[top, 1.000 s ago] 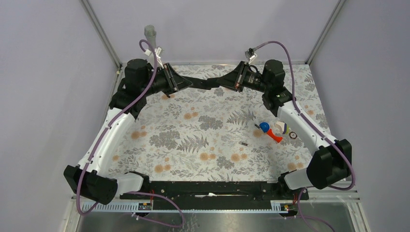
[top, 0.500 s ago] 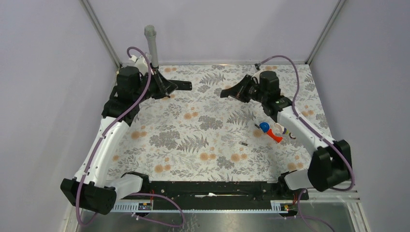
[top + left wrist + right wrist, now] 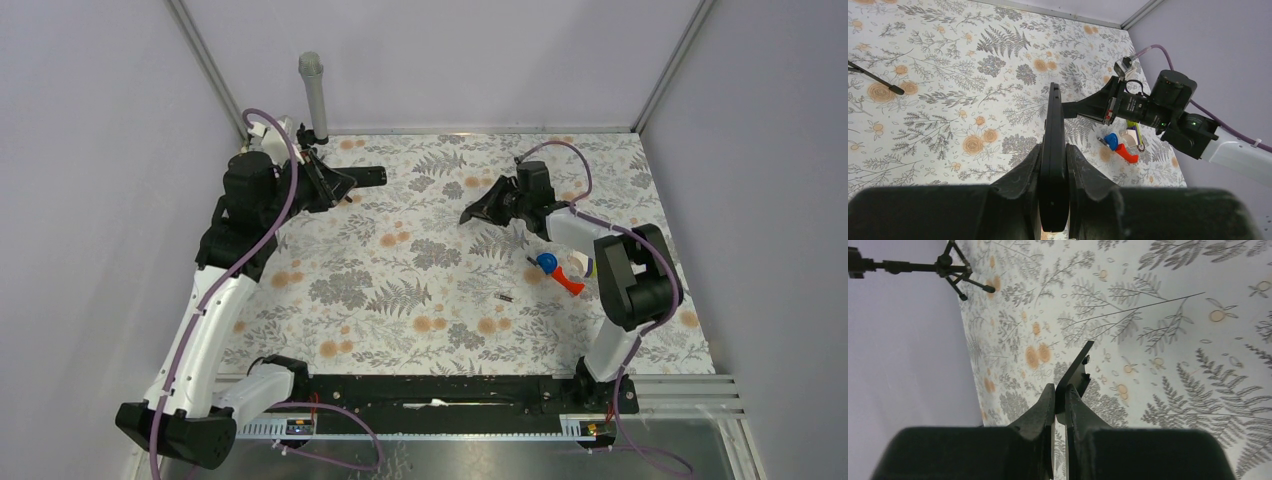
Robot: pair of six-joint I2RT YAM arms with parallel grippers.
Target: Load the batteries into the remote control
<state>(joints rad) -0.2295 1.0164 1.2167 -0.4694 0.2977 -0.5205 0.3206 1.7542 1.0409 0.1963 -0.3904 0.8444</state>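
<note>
a robotics lab cell: plain lilac-grey panel walls point(image 3: 90, 150), aluminium frame posts point(image 3: 210, 70), fern-print cloth point(image 3: 400, 290) on the bench, robot arms point(image 3: 205, 320) bolted to a black rail point(image 3: 430, 390).

1. Grips remote point(image 3: 368, 176) in left claw point(image 3: 343, 181) at back left, bar pointing right.
2. Hangs right claw point(image 3: 475, 214), pinched, above desk point(image 3: 400, 330) at back right.
3. Shows battery point(image 3: 505, 297) lying alone right of centre.
4. Shows red-and-blue toys point(image 3: 562, 272) near it, beside right arm point(image 3: 575, 228).
5. Shows grey post point(image 3: 314, 95) behind left claw.
</note>
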